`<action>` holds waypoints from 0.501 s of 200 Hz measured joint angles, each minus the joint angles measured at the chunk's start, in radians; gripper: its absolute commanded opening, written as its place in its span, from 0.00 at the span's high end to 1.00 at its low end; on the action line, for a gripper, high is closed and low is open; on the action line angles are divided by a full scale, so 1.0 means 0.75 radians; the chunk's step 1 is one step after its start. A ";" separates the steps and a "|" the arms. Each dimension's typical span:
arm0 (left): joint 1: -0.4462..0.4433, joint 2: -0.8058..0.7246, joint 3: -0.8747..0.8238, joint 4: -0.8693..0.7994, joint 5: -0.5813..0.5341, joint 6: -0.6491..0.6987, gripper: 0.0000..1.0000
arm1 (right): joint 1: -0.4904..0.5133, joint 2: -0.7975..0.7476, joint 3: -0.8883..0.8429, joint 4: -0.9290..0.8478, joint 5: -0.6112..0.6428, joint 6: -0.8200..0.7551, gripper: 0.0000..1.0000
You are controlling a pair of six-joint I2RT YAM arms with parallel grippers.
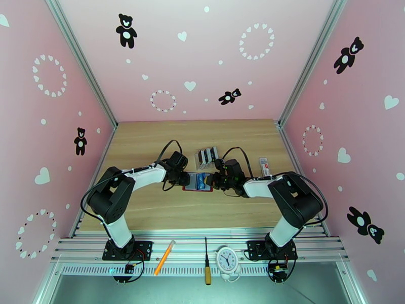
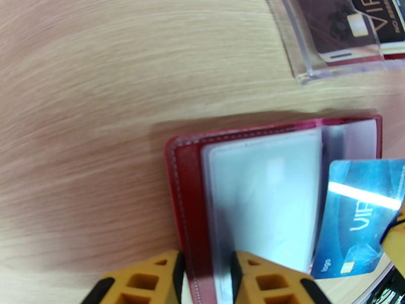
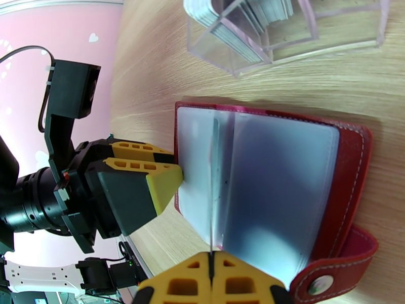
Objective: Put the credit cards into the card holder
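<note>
The card holder [image 1: 195,189] is a dark-red wallet lying open on the wooden table, its grey clear pockets [image 2: 263,198] facing up and its snap tab [image 3: 324,285] at one corner. My left gripper [image 2: 207,264] pinches the wallet's cover edge and pocket leaves between its yellow fingers; the right wrist view has it [image 3: 167,168] at the wallet's side. My right gripper [image 3: 210,269] is shut on a teal-blue credit card [image 2: 354,219], which it holds on edge over the pockets. More credit cards, one of them dark brown [image 2: 349,21], stand in a clear slotted stand [image 1: 207,156].
The clear stand [image 3: 263,31] sits just behind the wallet. A small white and red item [image 1: 264,165] lies on the table to the right. On the front rail rest an orange pen [image 1: 164,257], a screwdriver [image 1: 206,262] and a small clock [image 1: 227,260]. Pink walls enclose the table.
</note>
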 measured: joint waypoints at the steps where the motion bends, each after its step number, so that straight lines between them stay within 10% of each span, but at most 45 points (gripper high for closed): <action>1: 0.000 0.000 0.000 0.000 0.001 0.000 0.67 | 0.000 0.002 0.000 0.002 0.000 0.001 1.00; 100: 0.000 0.000 -0.011 0.025 0.012 -0.001 0.67 | -0.017 0.035 -0.005 0.050 0.000 0.021 1.00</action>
